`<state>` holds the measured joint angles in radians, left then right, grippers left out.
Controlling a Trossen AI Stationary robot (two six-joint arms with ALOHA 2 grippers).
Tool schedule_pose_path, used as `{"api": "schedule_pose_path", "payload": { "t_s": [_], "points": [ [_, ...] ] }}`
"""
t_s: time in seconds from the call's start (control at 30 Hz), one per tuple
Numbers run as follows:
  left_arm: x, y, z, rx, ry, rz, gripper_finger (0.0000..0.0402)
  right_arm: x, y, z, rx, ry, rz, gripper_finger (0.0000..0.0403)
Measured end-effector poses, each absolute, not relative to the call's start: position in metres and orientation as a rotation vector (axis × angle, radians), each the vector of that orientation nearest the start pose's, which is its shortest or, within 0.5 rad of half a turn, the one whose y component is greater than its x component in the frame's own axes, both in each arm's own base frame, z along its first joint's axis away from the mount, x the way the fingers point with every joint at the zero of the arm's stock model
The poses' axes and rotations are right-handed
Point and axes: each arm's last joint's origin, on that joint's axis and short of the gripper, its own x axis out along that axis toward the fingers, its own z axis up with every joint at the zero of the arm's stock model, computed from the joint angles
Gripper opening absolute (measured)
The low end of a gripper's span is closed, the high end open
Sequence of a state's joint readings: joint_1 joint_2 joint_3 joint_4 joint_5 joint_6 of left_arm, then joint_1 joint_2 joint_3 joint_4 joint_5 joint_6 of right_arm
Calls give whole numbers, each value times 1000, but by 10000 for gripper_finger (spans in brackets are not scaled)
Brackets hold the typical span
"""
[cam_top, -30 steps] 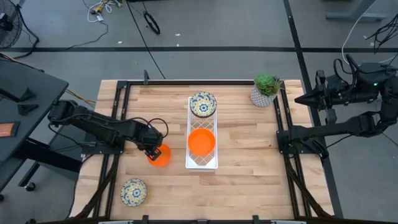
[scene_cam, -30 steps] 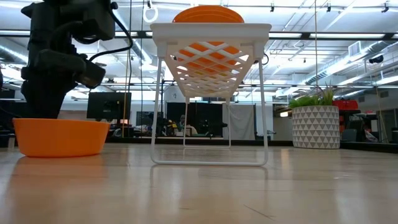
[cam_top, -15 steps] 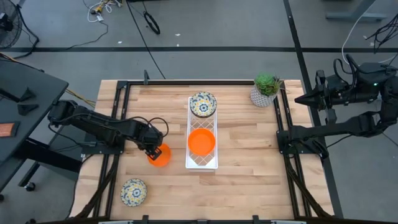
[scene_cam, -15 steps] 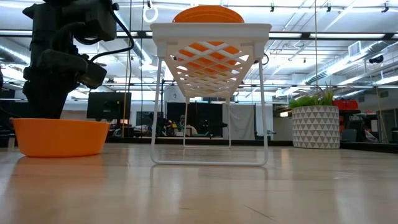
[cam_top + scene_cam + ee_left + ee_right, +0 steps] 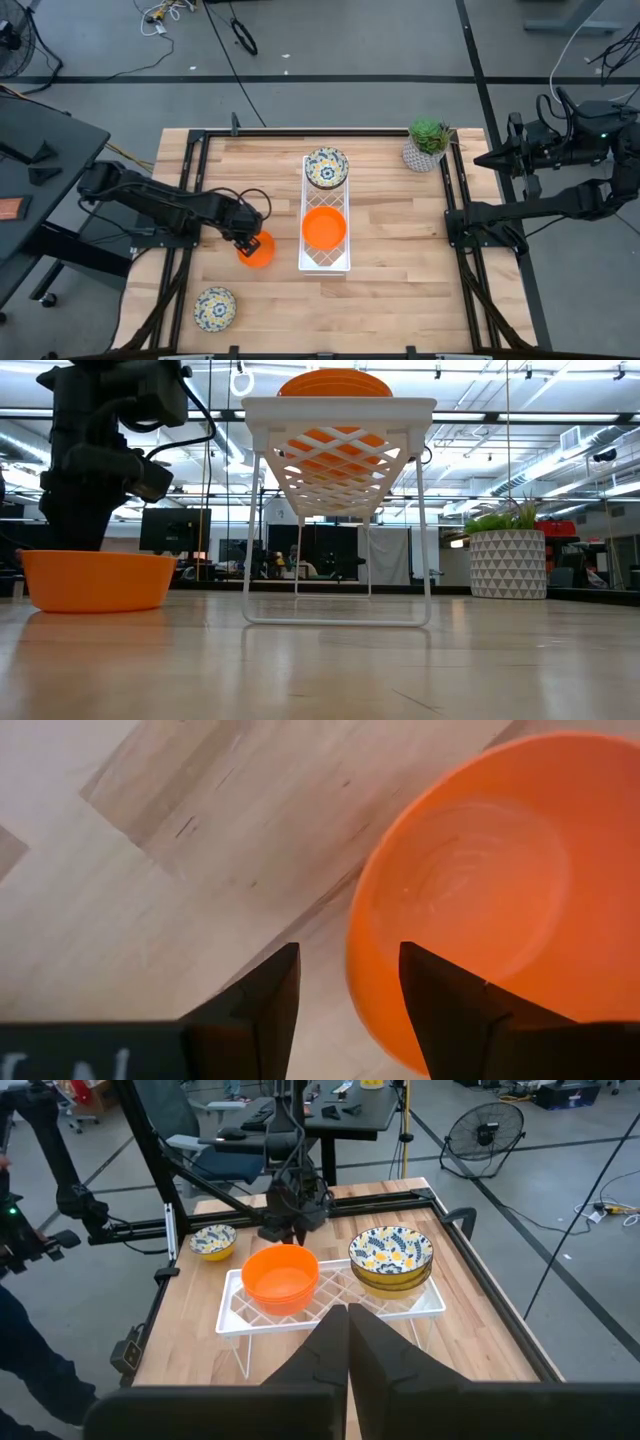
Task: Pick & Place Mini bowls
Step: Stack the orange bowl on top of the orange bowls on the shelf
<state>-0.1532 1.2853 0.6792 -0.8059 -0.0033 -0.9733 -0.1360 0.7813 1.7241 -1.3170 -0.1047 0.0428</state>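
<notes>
An orange mini bowl [image 5: 260,252] [image 5: 97,580] [image 5: 480,890] stands on its base on the table, left of the white wire rack [image 5: 325,262]. My left gripper [image 5: 247,238] [image 5: 347,948] is open and points down over the bowl's left rim [image 5: 352,970], with one finger inside the bowl and one outside. In the low view the bowl hides the fingertips. The rack carries orange bowls [image 5: 324,228] [image 5: 335,382] and a stack of floral bowls [image 5: 326,167] [image 5: 392,1255]. Another floral bowl [image 5: 215,308] sits near the table's near left corner. My right gripper [image 5: 347,1325] waits shut beyond the table's right edge.
A potted green plant [image 5: 428,143] [image 5: 507,555] stands at the far right corner. The rack [image 5: 340,410] stands on thin legs in the table's middle. Bare wood lies right of the rack [image 5: 400,230] and along the near edge. A person's trouser leg shows beyond the table.
</notes>
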Motion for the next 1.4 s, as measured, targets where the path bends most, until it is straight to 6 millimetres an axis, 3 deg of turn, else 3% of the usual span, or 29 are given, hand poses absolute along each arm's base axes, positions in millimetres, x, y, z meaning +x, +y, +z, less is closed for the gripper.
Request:
{"api": "schedule_pose_path", "payload": {
  "t_s": [0.43, 1.1, 1.4],
  "points": [
    [197, -30, 165, -670, 1367, 576, 172, 18, 1, 488, 87, 370, -39, 11],
    [197, -30, 166, -658, 1352, 576, 11, 18, 1, 488, 87, 370, -39, 11],
    [197, -30, 167, -646, 1346, 570, 6, 18, 1, 488, 87, 371, -39, 11]
  ]
}}
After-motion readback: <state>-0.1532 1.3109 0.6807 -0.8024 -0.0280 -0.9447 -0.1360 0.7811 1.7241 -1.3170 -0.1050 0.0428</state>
